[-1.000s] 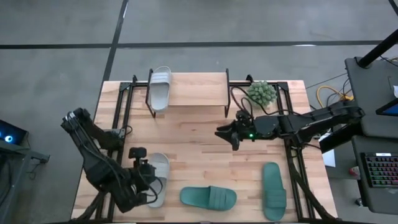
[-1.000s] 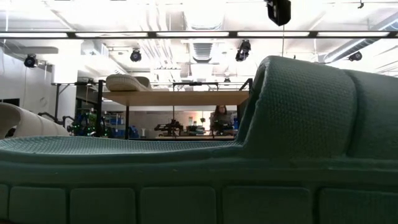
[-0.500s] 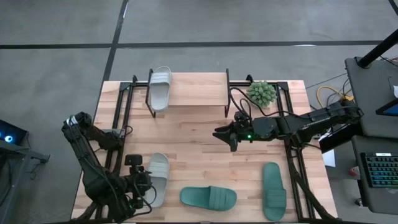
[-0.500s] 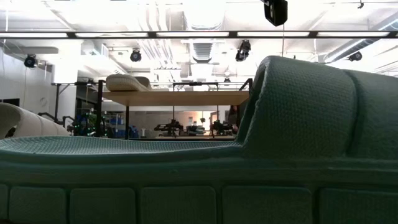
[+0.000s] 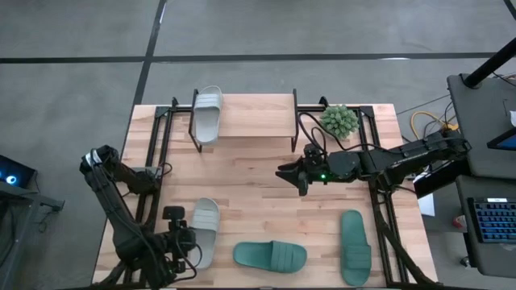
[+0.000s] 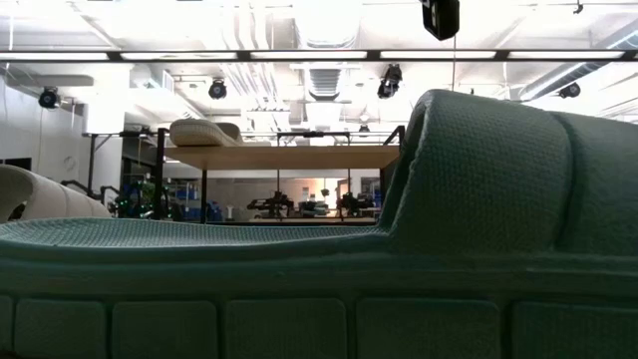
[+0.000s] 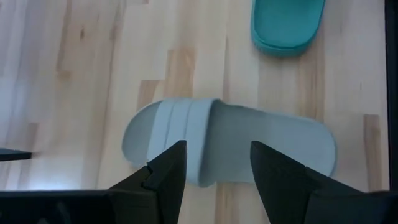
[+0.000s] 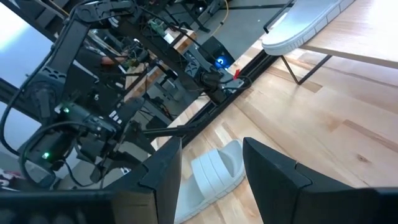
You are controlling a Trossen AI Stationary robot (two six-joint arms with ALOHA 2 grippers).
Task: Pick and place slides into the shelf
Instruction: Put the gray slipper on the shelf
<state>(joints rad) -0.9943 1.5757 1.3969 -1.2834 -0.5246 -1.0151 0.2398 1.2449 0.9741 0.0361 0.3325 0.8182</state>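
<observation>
Over the near grey slide (image 7: 230, 149) you hung the left gripper (image 7: 214, 168), fingers part open, ready to grab; the right gripper (image 5: 292, 175) waited mid-table, part open too.

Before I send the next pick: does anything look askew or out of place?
The pale grey-white foam slide on the low wooden shelf sits at the plank's left end, its side overhanging the edge. The three other slides lie flat on the table.

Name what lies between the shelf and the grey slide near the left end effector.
Only bare tabletop lies between the shelf and that grey slide, seen in the high view.
</observation>
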